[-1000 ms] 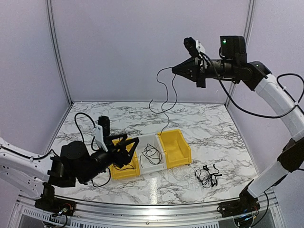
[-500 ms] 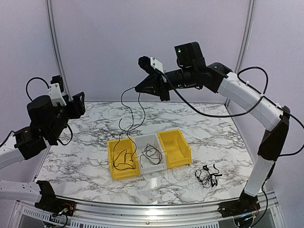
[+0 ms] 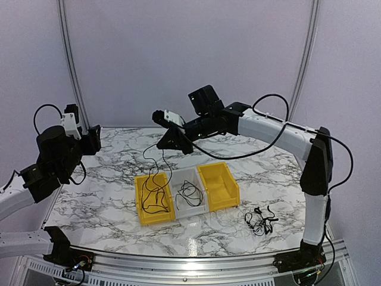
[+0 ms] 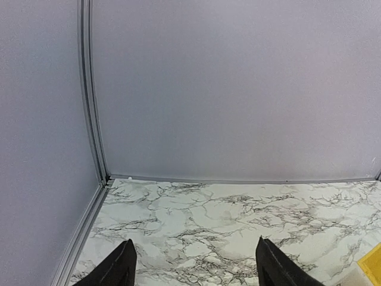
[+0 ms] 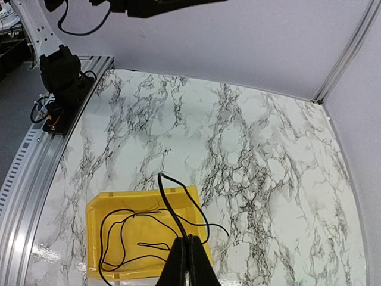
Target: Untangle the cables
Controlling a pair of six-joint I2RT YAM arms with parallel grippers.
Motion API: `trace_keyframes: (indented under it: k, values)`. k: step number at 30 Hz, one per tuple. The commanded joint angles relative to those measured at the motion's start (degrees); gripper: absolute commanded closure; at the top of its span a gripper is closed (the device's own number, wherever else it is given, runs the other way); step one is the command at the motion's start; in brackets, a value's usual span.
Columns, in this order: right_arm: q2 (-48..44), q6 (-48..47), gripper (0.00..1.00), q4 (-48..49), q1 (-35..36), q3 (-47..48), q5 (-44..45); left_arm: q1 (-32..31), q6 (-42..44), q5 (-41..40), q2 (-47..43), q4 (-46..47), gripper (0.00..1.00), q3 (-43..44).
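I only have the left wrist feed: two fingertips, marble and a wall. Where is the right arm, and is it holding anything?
Observer: The right gripper is raised above the left yellow bin, shut on a black cable whose lower end lies looped in that bin.
Operator: Any cables loose on the table itself?
Observer: Yes, a small tangle of cables lies on the marble to the right of the right yellow bin, toward the right arm's base.
Operator: What about the middle bin?
Observer: The pale middle bin holds one black coil.
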Motion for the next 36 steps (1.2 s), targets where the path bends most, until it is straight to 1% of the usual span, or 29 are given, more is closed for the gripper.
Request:
trace_keyframes:
  k: [1,5,10,16,24,29,32,36]
  values:
    - [3.8,1.8,1.00,2.3,1.2,2.2,0.1,0.4,-0.2,1.9,-1.6,1.8,0.29,-1.0]
    - [5.6,0.8,1.00,3.4,1.8,0.6,4.1,0.4,-0.1,2.3,-1.9,1.6,0.30,-1.2]
    - [5.9,-0.4,1.00,6.9,5.6,-4.9,13.5,0.4,-0.1,2.4,-2.2,1.7,0.30,-1.3]
    - [7.9,-1.1,1.00,8.3,8.5,-6.7,20.7,0.4,0.1,2.6,-2.4,1.8,0.31,-1.4]
    - [9.9,-2.7,1.00,7.2,11.5,-8.5,25.0,0.4,0.2,2.8,-2.5,1.9,0.31,-1.6]
    - [10.2,-2.9,1.00,4.4,11.8,-8.7,25.8,0.4,0.3,3.2,-2.5,2.0,0.31,-1.6]
    - [10.7,-3.8,1.00,0.5,12.0,-7.6,26.3,0.4,0.4,3.4,-2.6,2.0,0.31,-1.6]
    - [12.0,-4.2,1.00,-1.1,12.9,-6.8,29.2,0.4,0.4,3.6,-2.4,2.0,0.31,-1.6]
